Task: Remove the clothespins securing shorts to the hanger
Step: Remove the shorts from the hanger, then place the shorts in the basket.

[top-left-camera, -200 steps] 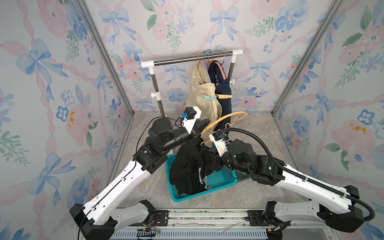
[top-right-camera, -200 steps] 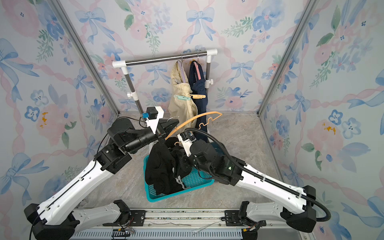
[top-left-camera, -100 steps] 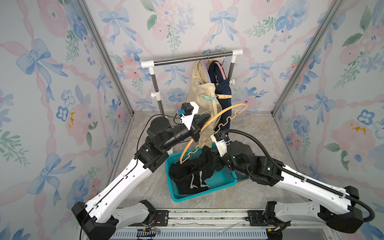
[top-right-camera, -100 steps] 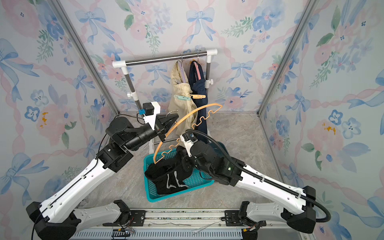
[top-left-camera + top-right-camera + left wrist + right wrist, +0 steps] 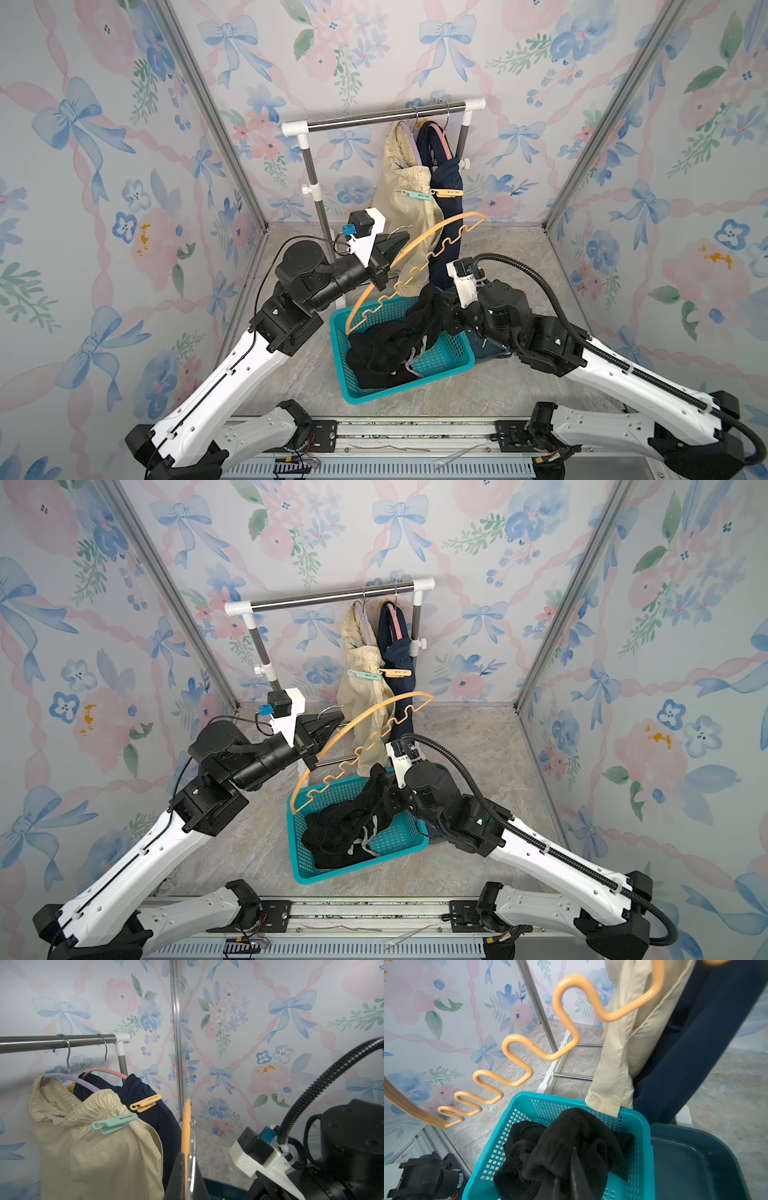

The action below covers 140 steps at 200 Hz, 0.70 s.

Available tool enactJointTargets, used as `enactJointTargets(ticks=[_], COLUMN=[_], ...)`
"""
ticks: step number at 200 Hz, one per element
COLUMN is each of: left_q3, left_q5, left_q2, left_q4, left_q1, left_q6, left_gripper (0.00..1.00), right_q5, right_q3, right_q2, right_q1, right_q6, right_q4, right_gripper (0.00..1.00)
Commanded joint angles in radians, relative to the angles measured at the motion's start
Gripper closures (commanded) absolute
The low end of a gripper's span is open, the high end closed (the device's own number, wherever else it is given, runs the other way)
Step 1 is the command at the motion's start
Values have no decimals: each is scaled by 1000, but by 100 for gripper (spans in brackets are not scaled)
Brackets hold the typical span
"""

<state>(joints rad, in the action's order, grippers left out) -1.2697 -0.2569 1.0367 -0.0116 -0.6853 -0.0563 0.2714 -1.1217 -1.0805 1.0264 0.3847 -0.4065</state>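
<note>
**Near.** The black shorts [image 5: 390, 349] lie heaped in the teal basket [image 5: 337, 345]. No clothespin is visible on them. The right gripper [image 5: 444, 311] is closed narrowly on a fold of this fabric at the basket's far right corner.

**Middle.** The left gripper [image 5: 187, 1159] is clamped on the bare orange hanger [image 5: 186, 1118], held tilted above the basket.

**Far.** On the rail [image 5: 52, 1040] hang the cream shorts [image 5: 99, 1157] on a lilac hanger [image 5: 83, 1084]. Just to their right are the navy shorts [image 5: 162, 1122] on a pink hanger [image 5: 104, 1071]. A mint clothespin [image 5: 114, 1124] grips the cream waistband and an orange clothespin [image 5: 145, 1102] grips the navy one. Both remain to be removed.

**Handling, as judged.**
- **Clothespins:** light, stiff, smooth plastic, sprung shut. A pinch on the free tail end, away from the cloth, should open the jaws. A grip on the middle would likely do nothing or slip.
- **Shorts:** soft and free-hanging. They will likely swing with any pull unless the hanger is steadied.
</note>
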Motion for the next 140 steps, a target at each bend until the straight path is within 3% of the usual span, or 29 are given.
enactJointTargets(ticks=[1, 45, 90, 140], left_q3=[-31, -23, 6, 4], left_q5=[47, 71, 80, 63], left_q2=[-27, -81, -131, -139], left_q4=[-52, -126, -148, -190], left_q1=[7, 10, 12, 12], left_q6=[22, 32, 39, 51], left_gripper=[100, 100, 100, 100], right_q5=[-58, -94, -55, -27], right_q3=[23, 49, 120, 257], right_q2=[-47, -172, -225, -217], right_q1=[29, 49, -1, -58], right_q6=[9, 92, 201, 312], right_q4=[105, 147, 107, 98], right_gripper=[89, 91, 90, 77])
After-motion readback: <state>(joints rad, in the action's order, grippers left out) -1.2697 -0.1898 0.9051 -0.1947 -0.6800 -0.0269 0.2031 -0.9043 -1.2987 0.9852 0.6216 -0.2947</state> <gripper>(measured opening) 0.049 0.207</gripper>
